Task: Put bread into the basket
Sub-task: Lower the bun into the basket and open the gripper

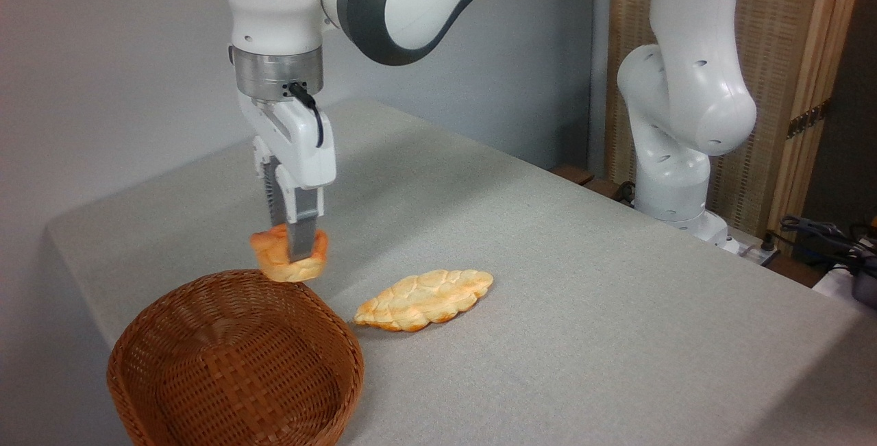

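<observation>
The bread [281, 261], a small orange-golden knotted bun, hangs in the air just above the far rim of the basket [329, 326]. My gripper [296, 252] points straight down and is shut on the bun, its near finger crossing the bun's front. The brown wicker basket stands at the table's front left corner, and its woven inside holds nothing that I can see.
A longer, paler braided loaf [425, 299] lies flat on the grey table [582, 295] just right of the basket. The arm's white base [675, 179] stands at the table's far right edge, with cables [822, 233] beside it.
</observation>
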{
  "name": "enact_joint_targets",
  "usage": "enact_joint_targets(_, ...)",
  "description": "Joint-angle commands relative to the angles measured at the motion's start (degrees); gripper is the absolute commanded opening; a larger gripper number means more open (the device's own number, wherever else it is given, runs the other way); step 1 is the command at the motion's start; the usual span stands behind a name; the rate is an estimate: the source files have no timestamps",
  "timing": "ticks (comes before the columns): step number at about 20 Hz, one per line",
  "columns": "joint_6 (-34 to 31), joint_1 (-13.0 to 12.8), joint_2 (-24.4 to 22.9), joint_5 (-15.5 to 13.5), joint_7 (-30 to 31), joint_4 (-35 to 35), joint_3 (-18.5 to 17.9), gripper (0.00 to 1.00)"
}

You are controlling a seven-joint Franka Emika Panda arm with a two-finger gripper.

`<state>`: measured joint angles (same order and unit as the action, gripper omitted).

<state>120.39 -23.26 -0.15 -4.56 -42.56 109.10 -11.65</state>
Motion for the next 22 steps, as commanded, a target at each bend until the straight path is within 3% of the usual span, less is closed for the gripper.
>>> enact_joint_targets(1, 7.1, -0.1, 2.3, -2.7, 1.1, -1.0, -0.4, 0.91)
enact_joint_targets(2, 8.0, -0.1, 2.4, -2.7, 1.8, -0.9, -0.6, 0.99)
enact_joint_targets(3, 8.5, -0.1, 2.7, -2.8, 2.0, -1.0, -0.7, 1.00)
enact_joint_targets(17, 7.7, -0.2, 2.3, -2.7, 2.7, -1.5, -1.3, 1.00)
enact_joint_targets(22, -2.3, -0.1, 0.1, -1.9, 4.5, -1.5, -1.5, 1.00)
